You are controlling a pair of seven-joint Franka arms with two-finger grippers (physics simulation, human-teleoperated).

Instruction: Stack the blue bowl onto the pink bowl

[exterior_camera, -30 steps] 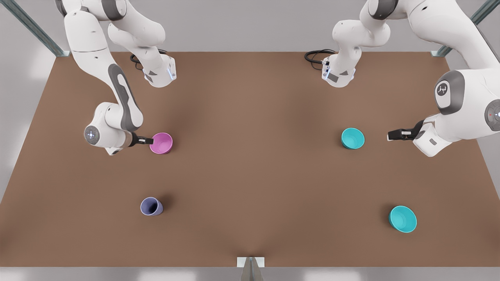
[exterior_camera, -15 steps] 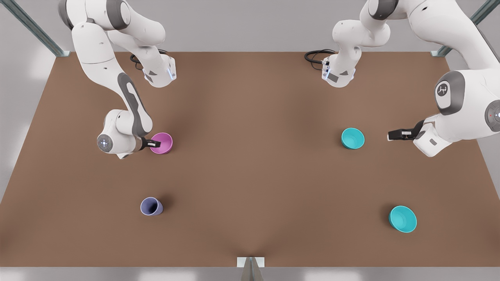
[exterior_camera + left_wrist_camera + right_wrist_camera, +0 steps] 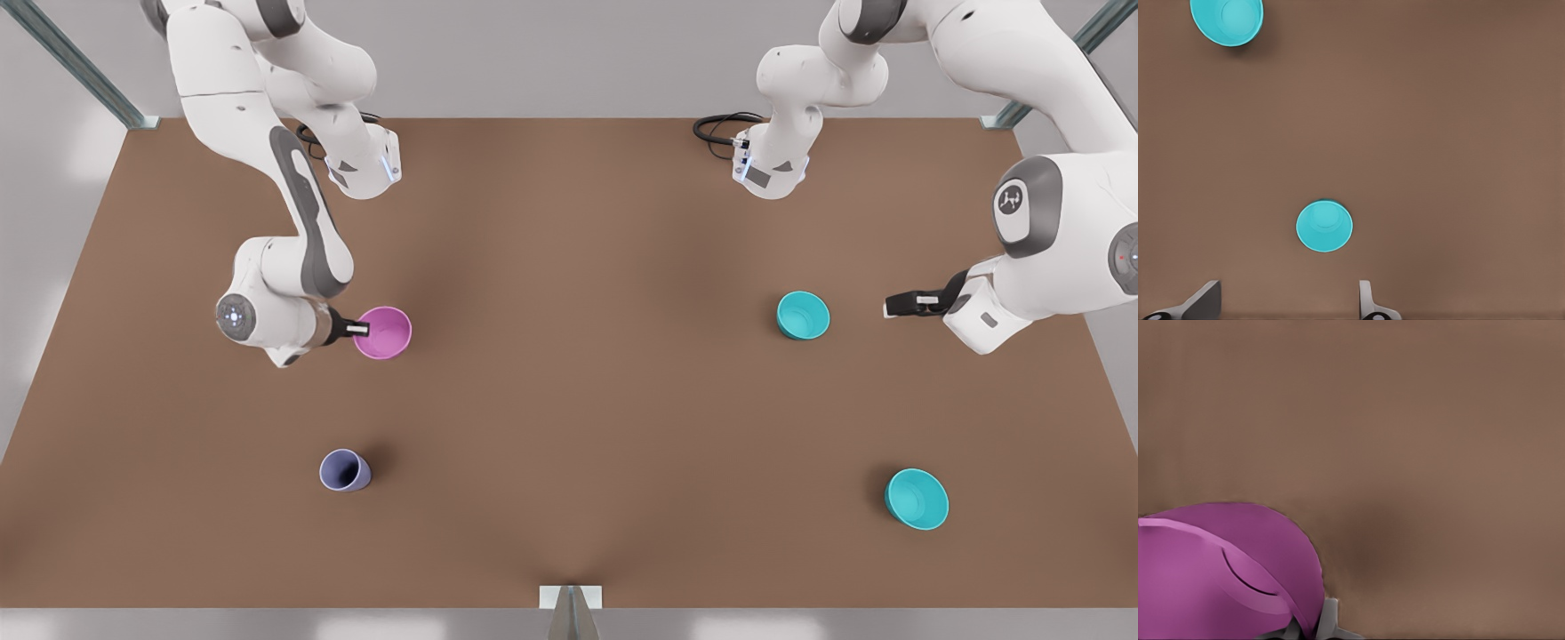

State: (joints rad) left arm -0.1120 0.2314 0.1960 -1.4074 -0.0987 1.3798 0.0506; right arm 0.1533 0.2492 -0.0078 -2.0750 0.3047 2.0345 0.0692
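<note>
The pink bowl (image 3: 385, 332) is at the front view's left, with my right gripper (image 3: 360, 329) shut on its near rim. In the right wrist view the pink bowl (image 3: 1225, 573) sits close up, and one grey finger (image 3: 1329, 619) presses against the outside of its wall. The blue bowl (image 3: 803, 315) stands upright on the table at the front view's right. My left gripper (image 3: 896, 306) hovers open a short way to its right, not touching it. From the left wrist, the blue bowl (image 3: 1324, 225) lies ahead of the spread fingertips (image 3: 1367, 301).
A wider teal bowl (image 3: 917, 499) sits near the front right, seen too as the teal bowl (image 3: 1226, 20) in the left wrist view. A lavender cup (image 3: 344, 470) stands at the front left. The brown table (image 3: 578, 373) is bare in the middle.
My right gripper moved onto the pink bowl's rim, and the bowl has shifted a little toward the front view's right and looks slightly larger. The left arm has barely moved.
</note>
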